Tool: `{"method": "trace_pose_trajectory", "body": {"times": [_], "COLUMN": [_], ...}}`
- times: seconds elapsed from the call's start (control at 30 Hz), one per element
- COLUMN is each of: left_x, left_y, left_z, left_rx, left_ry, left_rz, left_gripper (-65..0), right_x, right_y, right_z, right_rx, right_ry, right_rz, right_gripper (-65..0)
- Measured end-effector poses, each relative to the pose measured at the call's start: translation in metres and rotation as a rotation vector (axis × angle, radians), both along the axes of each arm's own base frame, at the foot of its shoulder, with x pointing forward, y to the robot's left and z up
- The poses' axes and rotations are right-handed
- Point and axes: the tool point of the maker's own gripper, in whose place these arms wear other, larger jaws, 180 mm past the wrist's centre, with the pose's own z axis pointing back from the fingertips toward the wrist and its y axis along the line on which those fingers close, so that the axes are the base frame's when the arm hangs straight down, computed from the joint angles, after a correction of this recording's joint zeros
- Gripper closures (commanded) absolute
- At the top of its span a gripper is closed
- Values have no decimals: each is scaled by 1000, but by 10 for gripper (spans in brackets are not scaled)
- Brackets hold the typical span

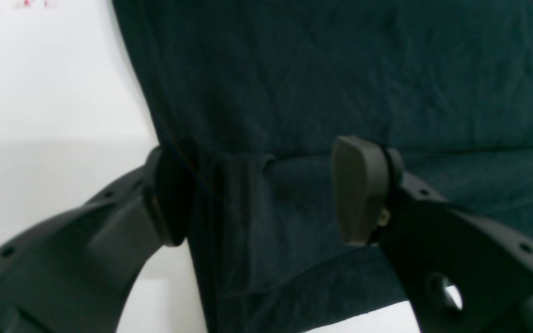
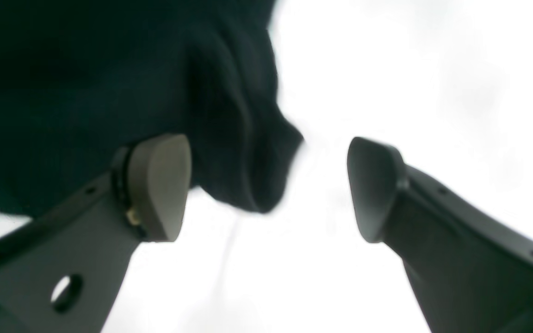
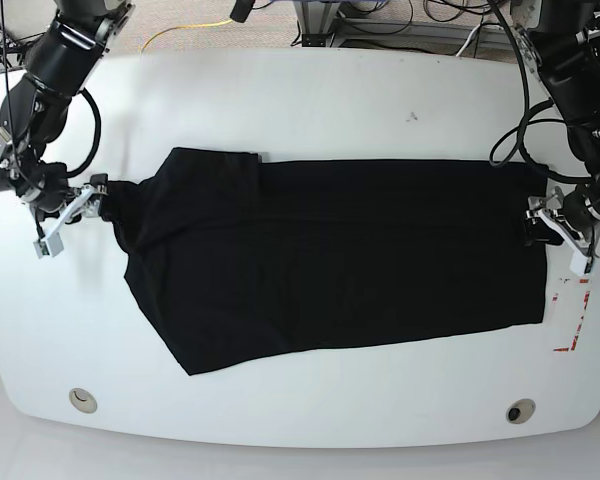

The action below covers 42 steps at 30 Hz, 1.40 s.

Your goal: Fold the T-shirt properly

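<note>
On the base view's left, the right claw (image 3: 68, 215) is reaching low, gaping open beside a bunched sleeve. The large black cloth T-shirt (image 3: 330, 260) is lying spread across the white oval desk (image 3: 310, 100). At its other edge, the left claw (image 3: 552, 232) is gaping astride the hem.

Evenly and brightly lit from overhead in the base view, sharp across the frame, with faint soft shadows beneath the arms at 9 and 3 o'clock. Slight barrel bending of the table (image 3: 300, 90) edge toward 12 o'clock. Soft and smeared in both wrist views. Blown out to featureless white from 12 to 6 o'clock in the right wrist view. Almost textureless dark in the T-shirt (image 1: 340, 83) cloth, with fuzzy edges.
</note>
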Motion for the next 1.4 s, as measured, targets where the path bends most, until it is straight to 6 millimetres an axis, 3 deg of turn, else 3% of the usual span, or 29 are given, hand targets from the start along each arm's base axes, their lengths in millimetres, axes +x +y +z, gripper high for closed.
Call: {"method": "trace_pose_trajectory", "body": {"times": [0.1, 0.27, 0.47, 0.57, 0.63, 0.73, 0.83, 0.9, 1.03, 1.17, 1.23, 1.4], "left_x": [-9, -17, -46, -56, -57, -57, -54, -51, -48, -49, -49, -49], "left_y": [0, -5, -45, -51, -47, -44, -41, -37, -31, -28, -27, -28], "left_z": [-3, 11, -16, -26, -31, -36, -38, -39, -42, -44, -45, -46], "left_rx": [33, 99, 80, 68, 54, 14, -30, -25, 23, 57, 71, 84], "left_ry": [46, 12, 65, 89, 90, 56, 29, 33, 56, 62, 67, 73], "left_rz": [-19, -57, -121, -125, -108, -77, -51, -53, -61, -65, -66, -83], "left_gripper": [-407, -408, -408, -408, -408, -408, -408, -408, -408, -408, -408, -408], "right_x": [-13, -20, -17, -13, -6, -4, -6, -7, -10, -15, -18, -19], "right_y": [-6, -2, 10, 22, 30, 41, 40, 37, 33, 17, 4, -6], "right_z": [-8, -19, -30, -36, -35, -40, -46, -48, -46, -43, -39, -35], "right_rx": [-18, 7, 37, 50, 67, 100, 132, 125, 99, 36, -11, -78], "right_ry": [34, 36, 56, 54, 22, 20, 23, 35, 46, 71, 89, 117], "right_rz": [-2, -11, 13, 41, 48, 53, 34, 32, 51, 79, 95, 148], "right_gripper": [-503, -503, -501, -496, -455, -309, -159, -116, -147, -173, -206, -331]}}
